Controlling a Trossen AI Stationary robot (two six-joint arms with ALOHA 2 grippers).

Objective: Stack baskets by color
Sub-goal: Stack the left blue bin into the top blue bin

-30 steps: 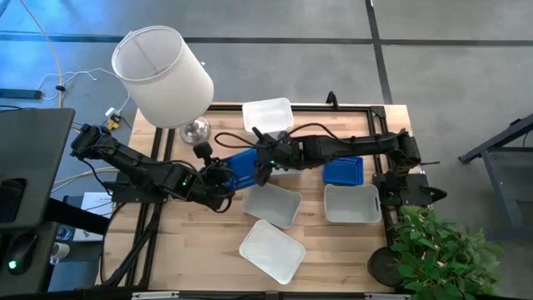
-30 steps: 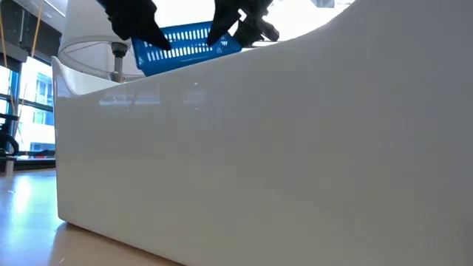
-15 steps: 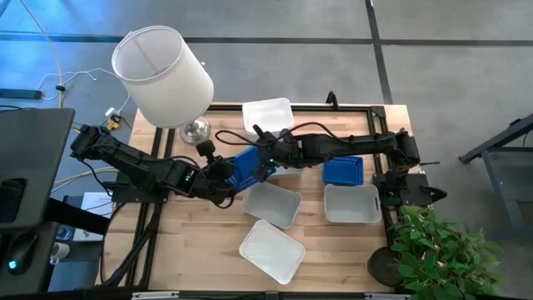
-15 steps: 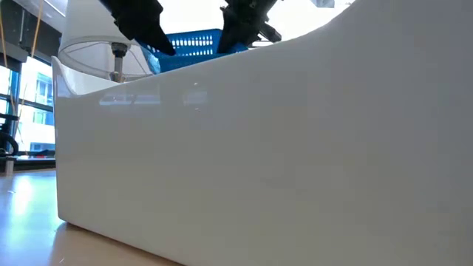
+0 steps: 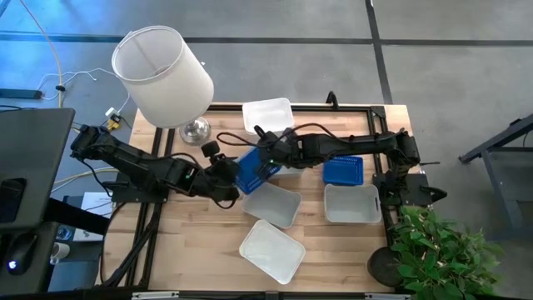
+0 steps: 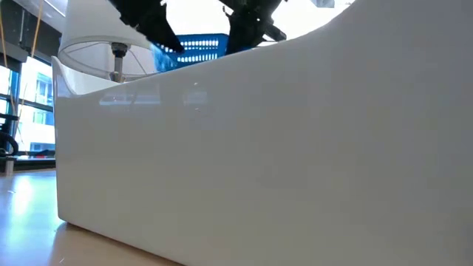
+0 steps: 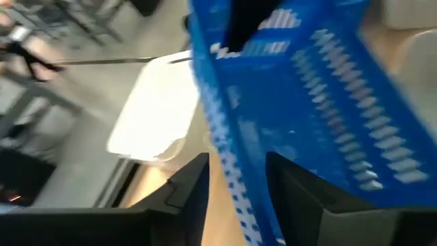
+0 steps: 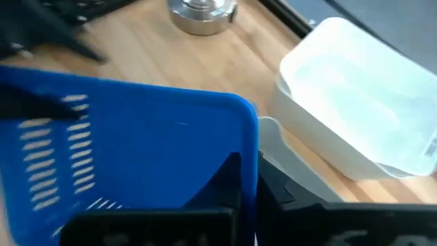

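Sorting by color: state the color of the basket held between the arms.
Bright blue basket, clearest in the high view.

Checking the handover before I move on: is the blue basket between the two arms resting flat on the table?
No, the blue basket is tilted and held above the wood by the right gripper.

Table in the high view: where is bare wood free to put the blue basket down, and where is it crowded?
Bare wood lies at the table's front left corner, left of the tilted white basket. The centre is crowded: both grippers meet on the lifted blue basket, above another white basket.
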